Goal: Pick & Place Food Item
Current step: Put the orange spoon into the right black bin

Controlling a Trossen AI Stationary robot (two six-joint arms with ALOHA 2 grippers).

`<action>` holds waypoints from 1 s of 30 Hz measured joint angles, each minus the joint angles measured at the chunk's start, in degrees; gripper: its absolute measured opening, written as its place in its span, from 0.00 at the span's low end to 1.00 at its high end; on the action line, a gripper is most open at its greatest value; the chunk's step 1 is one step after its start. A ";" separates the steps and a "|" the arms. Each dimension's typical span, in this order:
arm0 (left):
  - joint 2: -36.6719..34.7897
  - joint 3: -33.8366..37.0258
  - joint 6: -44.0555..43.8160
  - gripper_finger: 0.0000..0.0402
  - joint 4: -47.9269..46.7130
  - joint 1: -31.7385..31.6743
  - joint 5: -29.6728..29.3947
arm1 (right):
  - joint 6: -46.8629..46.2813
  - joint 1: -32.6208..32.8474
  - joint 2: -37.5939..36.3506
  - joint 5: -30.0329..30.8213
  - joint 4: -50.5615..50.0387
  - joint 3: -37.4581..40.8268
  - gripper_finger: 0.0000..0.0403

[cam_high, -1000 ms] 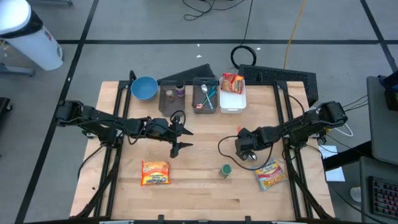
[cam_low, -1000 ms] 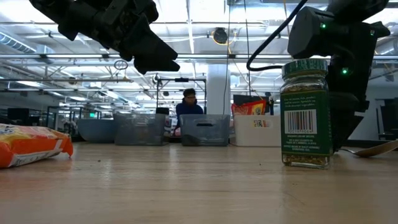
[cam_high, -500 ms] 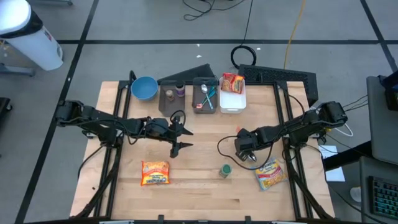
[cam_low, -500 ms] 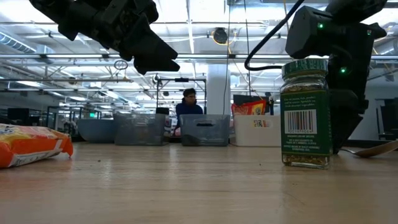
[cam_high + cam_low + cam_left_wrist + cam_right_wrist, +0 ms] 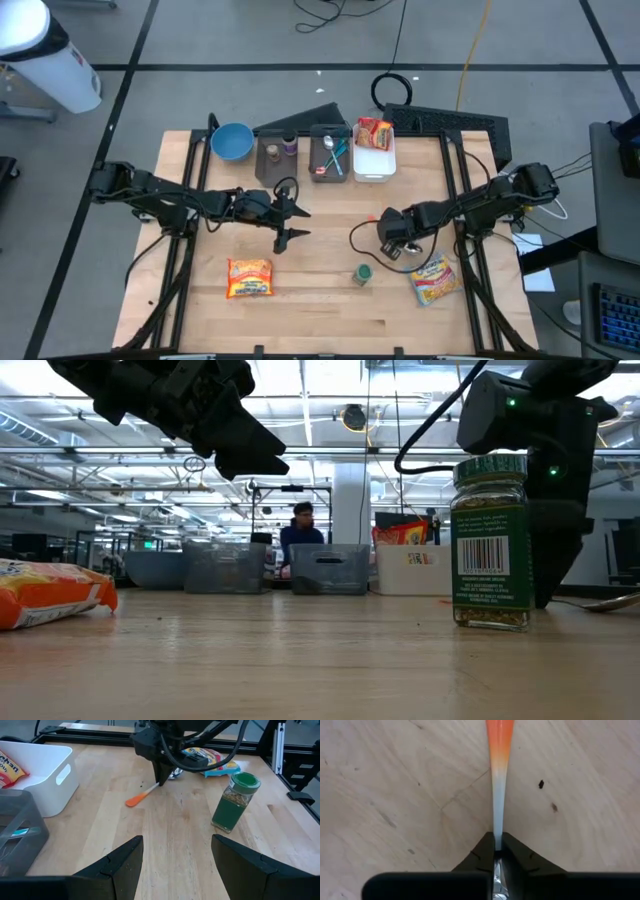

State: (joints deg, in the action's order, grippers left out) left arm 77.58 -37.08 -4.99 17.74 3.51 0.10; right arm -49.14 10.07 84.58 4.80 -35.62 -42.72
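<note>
My right gripper stands right of the table's middle, pointing down, shut on a spoon with an orange handle end. A green-lidded spice jar stands upright on the table near it. An orange food packet lies flat near the front left. A yellow packet lies flat at the front right. My left gripper hangs open above the table's middle, with nothing between its fingers. My right gripper pinches the spoon's thin white shaft between its two fingers, close to the bowl. The fingers come from above, pointing down, with the handle running out ahead of them. The orange handle end rests on the table.
Along the far edge stand a blue bowl, two clear bins with small items, and a white bin holding another packet. Bare wood lies between the two front packets, around the jar.
My right gripper has shut on the spoon and shifted slightly toward the table's far edge. In the low view the spoon's bowl end has dropped flatter toward the table.
</note>
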 joint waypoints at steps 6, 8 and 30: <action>0.00 0.00 0.30 0.61 0.00 0.00 0.00 | 4.92 -1.67 -2.58 -1.65 -0.70 -2.04 0.01; 0.00 0.00 0.61 0.61 -0.06 0.00 -0.02 | 6.57 -2.42 -3.90 -0.65 -0.44 -2.69 0.01; 0.04 -6.82 37.17 0.61 -3.34 0.54 -12.76 | 22.69 -10.41 -11.79 -15.72 18.19 -3.63 0.01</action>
State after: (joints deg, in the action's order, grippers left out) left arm 77.62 -43.90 32.18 14.39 4.05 -12.66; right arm -26.45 -0.34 72.79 -10.92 -17.43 -46.35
